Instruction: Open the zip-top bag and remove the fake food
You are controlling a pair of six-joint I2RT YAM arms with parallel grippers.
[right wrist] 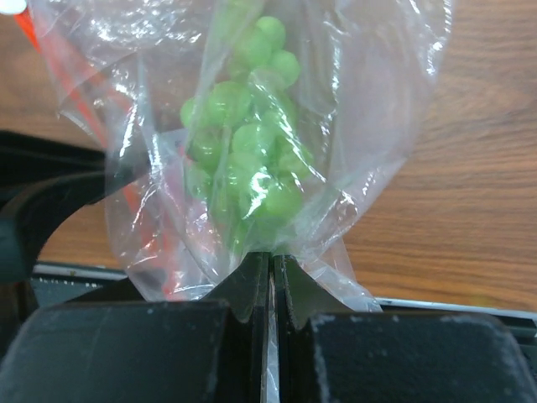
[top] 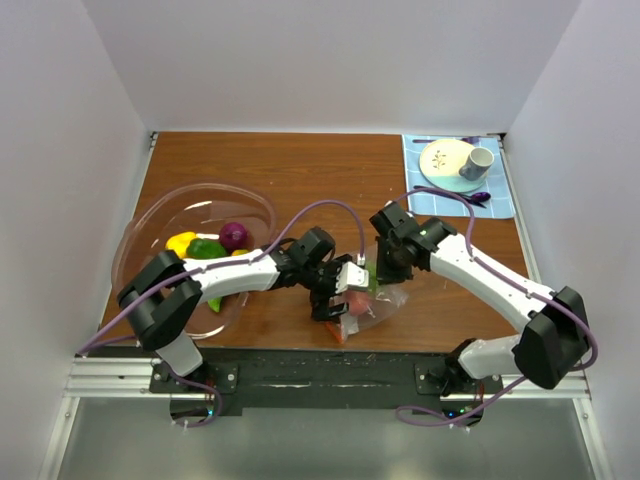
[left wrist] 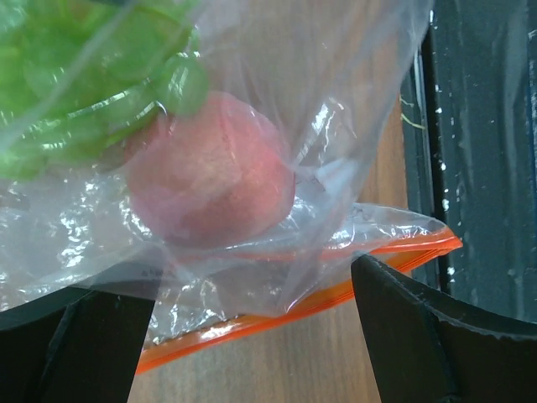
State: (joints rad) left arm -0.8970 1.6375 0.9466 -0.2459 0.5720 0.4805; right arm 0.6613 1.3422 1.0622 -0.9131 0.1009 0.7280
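The zip-top bag point(top: 368, 300) lies near the table's front edge between my two grippers. My right gripper point(right wrist: 271, 264) is shut on the bag's clear plastic at the end away from the zip, just below a bunch of green grapes point(right wrist: 247, 159) inside it. My left gripper point(left wrist: 252, 336) is open, the orange-red zip strip point(left wrist: 294, 306) running across the gap from one finger to the other. A pink-red fruit point(left wrist: 210, 172) and a green piece point(left wrist: 75, 84) show through the plastic. More fake food, a yellow piece point(top: 181, 243), a green piece point(top: 206, 249) and a purple one point(top: 233, 236), lies in the bowl.
The large clear pinkish bowl point(top: 150, 215) stands at the left, under my left arm. A blue placemat point(top: 505, 205) with a plate point(top: 445, 160), a grey cup point(top: 477, 161) and a purple spoon point(top: 478, 197) lies at the back right. The black rail point(top: 300, 365) runs along the front edge.
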